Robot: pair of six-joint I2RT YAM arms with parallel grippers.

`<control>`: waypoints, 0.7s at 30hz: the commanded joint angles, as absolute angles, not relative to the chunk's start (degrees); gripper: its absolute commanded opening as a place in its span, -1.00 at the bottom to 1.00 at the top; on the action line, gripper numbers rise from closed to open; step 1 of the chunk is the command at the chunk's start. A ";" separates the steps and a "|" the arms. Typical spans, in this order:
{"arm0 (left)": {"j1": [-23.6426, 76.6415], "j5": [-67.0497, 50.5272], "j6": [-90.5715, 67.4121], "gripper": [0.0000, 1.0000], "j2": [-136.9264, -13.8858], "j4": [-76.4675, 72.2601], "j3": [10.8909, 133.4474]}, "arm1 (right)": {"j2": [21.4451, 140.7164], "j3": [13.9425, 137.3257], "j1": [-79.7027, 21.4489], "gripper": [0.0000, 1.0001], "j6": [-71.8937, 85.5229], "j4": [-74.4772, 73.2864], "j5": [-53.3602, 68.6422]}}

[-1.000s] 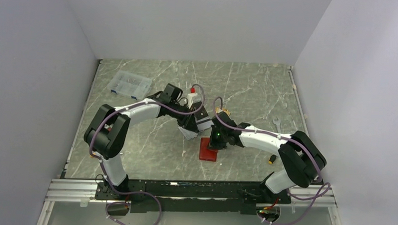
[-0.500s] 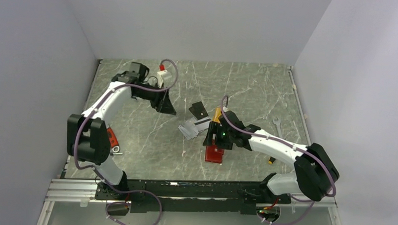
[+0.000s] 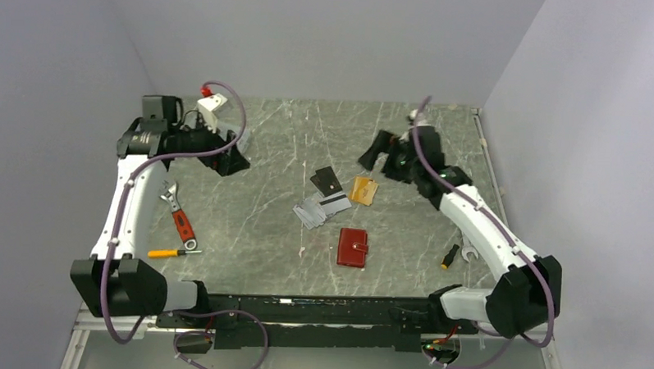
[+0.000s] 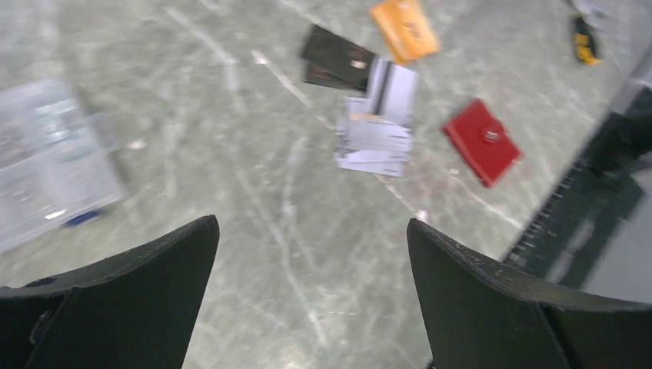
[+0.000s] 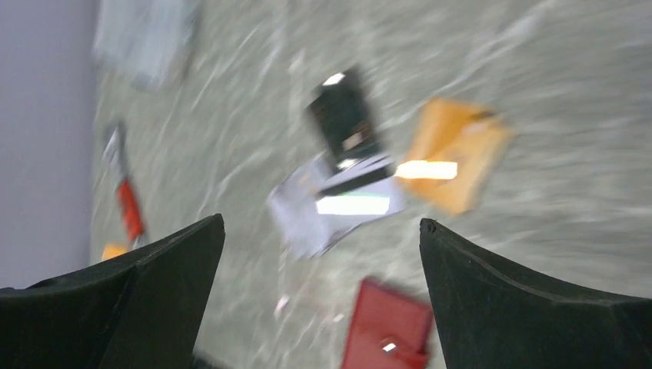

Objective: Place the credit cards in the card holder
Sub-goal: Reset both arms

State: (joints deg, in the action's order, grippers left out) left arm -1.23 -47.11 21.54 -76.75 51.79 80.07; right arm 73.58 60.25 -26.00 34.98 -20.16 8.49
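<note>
The card holder (image 3: 353, 247) is a closed dark-red wallet lying flat near the table's front middle, its snap facing up; it also shows as the card holder (image 4: 482, 141) and the card holder (image 5: 388, 330). Beyond it lie the credit cards: a black one (image 3: 326, 180), a grey-white pile (image 3: 319, 209) with a dark stripe, and an orange one (image 3: 363, 190). My left gripper (image 3: 230, 161) hangs open at the far left, well away from them. Right of the back middle of the table my right gripper (image 3: 374, 151) is raised, open and empty. Both wrist views are blurred.
A clear compartment box (image 4: 46, 154) sits at the far left by the left gripper. A red-handled wrench (image 3: 179, 216) and a yellow screwdriver (image 3: 169, 252) lie on the left. A steel wrench (image 3: 469, 253) and a small yellow-black tool (image 3: 450, 256) lie at the front right.
Both arms have swung out from the middle, left arm to the far left, right arm to the back right. Both grippers have opened. The card holder and cards now lie uncovered.
</note>
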 commanded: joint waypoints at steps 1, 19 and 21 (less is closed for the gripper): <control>-6.96 -40.07 19.90 0.99 -71.87 38.84 72.10 | 72.09 56.63 -13.23 1.00 32.07 -18.88 -6.84; -15.62 -47.59 8.32 0.99 -81.49 -22.79 39.64 | 79.12 24.83 -3.57 1.00 17.82 34.16 -41.42; -16.37 -48.78 7.35 0.99 -82.09 -23.06 39.84 | 79.41 23.92 -3.25 1.00 16.66 36.94 -41.70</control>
State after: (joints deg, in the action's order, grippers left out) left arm -14.76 -43.59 11.49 -81.06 -14.48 38.63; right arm 78.76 26.20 -4.01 20.03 24.01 -37.56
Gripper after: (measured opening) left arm 0.994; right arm 0.997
